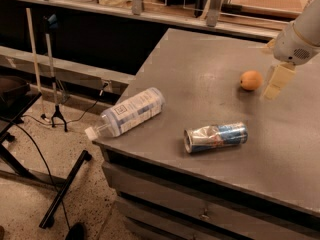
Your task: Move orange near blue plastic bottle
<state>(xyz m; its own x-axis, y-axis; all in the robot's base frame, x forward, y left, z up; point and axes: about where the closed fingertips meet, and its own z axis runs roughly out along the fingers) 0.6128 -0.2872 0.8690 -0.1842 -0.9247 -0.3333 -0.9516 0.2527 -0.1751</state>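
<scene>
Grey metal tabletop (210, 84) bears a small round orange fruit (251, 80) at far right, a pale robot gripper (274, 84) just beside it, its fingers spread. A clear blue-labelled plastic bottle (131, 111) lies at the left edge, well apart, a crushed silver-and-blue can (216, 137) nearer the front

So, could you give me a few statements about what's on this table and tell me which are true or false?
1. The bottle stands upright. False: it lies on its side at the edge of the table.
2. The orange rests on the table close to the gripper. True.
3. The gripper holds the orange. False: the orange sits free on the table, beside the gripper.
4. A crushed can lies on its side on the table. True.
</scene>
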